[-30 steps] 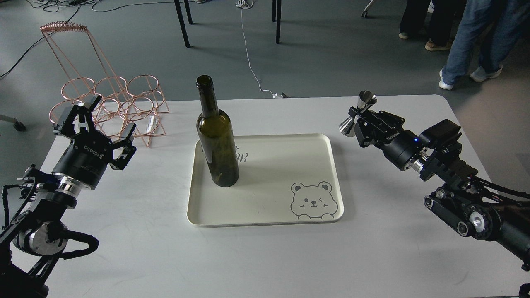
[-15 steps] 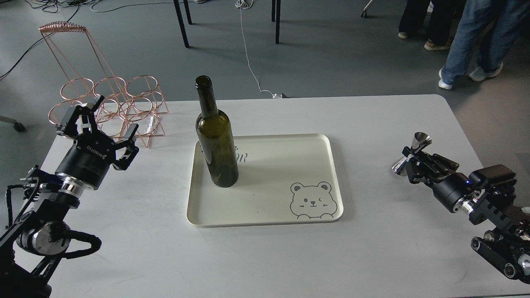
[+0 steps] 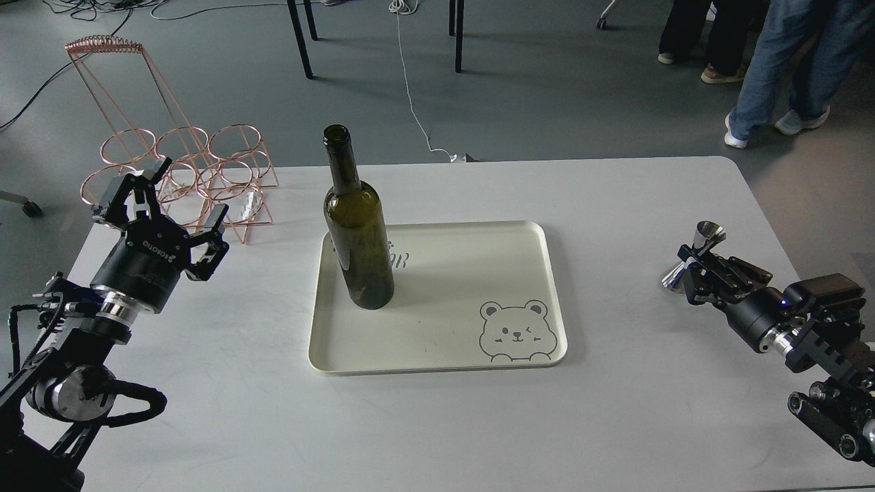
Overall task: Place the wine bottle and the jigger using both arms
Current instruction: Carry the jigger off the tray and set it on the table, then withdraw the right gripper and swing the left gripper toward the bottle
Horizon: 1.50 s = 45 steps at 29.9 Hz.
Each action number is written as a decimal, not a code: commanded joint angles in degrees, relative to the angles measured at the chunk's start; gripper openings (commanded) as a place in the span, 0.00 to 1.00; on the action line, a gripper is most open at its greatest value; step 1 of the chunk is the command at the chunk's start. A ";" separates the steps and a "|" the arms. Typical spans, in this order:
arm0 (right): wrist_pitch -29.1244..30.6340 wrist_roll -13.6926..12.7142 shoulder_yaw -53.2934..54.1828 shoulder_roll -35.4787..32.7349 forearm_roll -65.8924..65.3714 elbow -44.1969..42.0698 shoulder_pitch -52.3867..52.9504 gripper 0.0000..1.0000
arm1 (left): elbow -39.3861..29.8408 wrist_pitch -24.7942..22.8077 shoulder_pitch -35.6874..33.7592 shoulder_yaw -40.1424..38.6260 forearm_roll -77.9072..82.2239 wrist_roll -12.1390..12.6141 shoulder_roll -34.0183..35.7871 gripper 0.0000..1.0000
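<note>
The dark olive-green wine bottle (image 3: 357, 232) stands upright on the left part of the cream tray (image 3: 472, 273). My left gripper (image 3: 167, 208) is open and empty, well left of the bottle, in front of the copper rack. My right gripper (image 3: 697, 263) is shut on the small silver jigger (image 3: 694, 256), tilted, low over the table at the far right, well right of the tray.
A copper wire bottle rack (image 3: 181, 167) stands at the table's back left. The tray has a bear print (image 3: 514, 331) at its front right. People's legs (image 3: 765, 61) and chair legs (image 3: 301, 37) are beyond the table's far edge.
My right arm has swung down and toward the front right with the jigger, then drifted slightly further right. The left arm has barely moved. The bottle is unmoved.
</note>
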 commanded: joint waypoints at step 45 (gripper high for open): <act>0.00 0.00 -2.81 -14.21 72.90 48.74 10.85 0.98 | 3.14 0.10 0.13 -4.39 -5.07 -1.69 6.48 0.98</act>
